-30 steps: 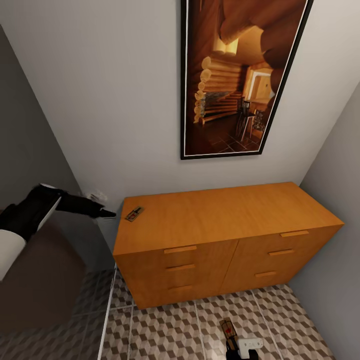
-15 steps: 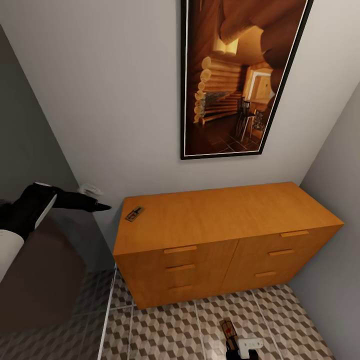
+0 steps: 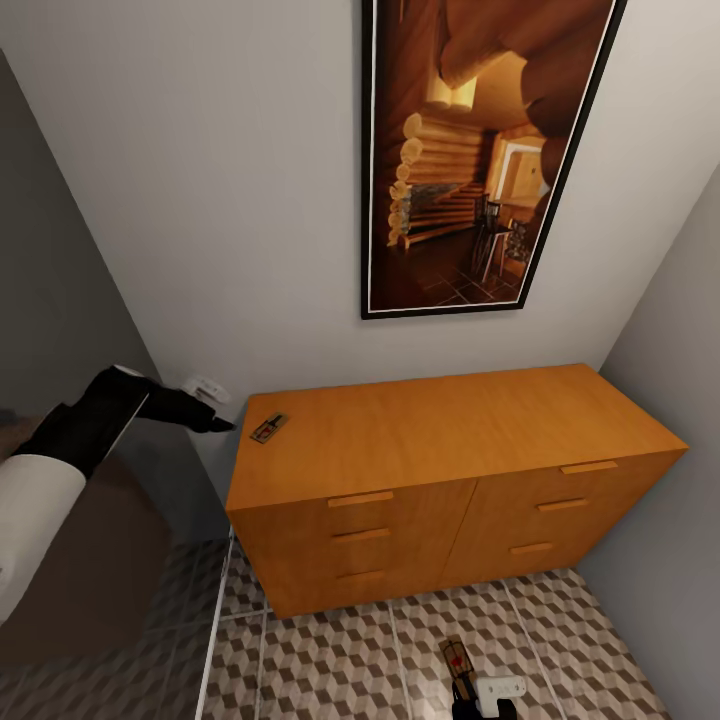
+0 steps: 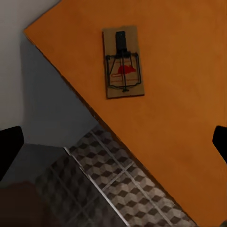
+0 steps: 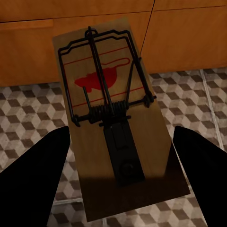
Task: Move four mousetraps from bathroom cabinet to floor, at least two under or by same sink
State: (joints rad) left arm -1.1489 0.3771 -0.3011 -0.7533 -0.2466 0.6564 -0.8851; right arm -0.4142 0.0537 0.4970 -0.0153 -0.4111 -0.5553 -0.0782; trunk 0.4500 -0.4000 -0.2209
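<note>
Left end effector [image 3: 222, 424]: we see its fingers spread wide, beside the cabinet [image 3: 440, 470] corner.
Cabinet-top mousetrap [image 3: 268, 428]: flat near that corner.
Right end effector [image 5: 123, 156]: about half open, closed on the second mousetrap [image 5: 113, 127] between its fingers, over the bathroom floor [image 3: 330, 660].

No words, brand names or numbers can be read anywhere. The nearest things to a sign are printed marks on two mousetraps. The mousetrap [image 5: 112, 120] between the right gripper's [image 5: 118, 184] fingers carries a red mouse-shaped silhouette framed by thin red lines, with no lettering. The mousetrap on the cabinet top [image 4: 123, 61], ahead of the left gripper [image 4: 113, 146], has a red blot and faint red lines beneath its wire, too small to make out as letters. The framed picture [image 3: 480, 150] on the wall shows a log interior and bears no caption.
</note>
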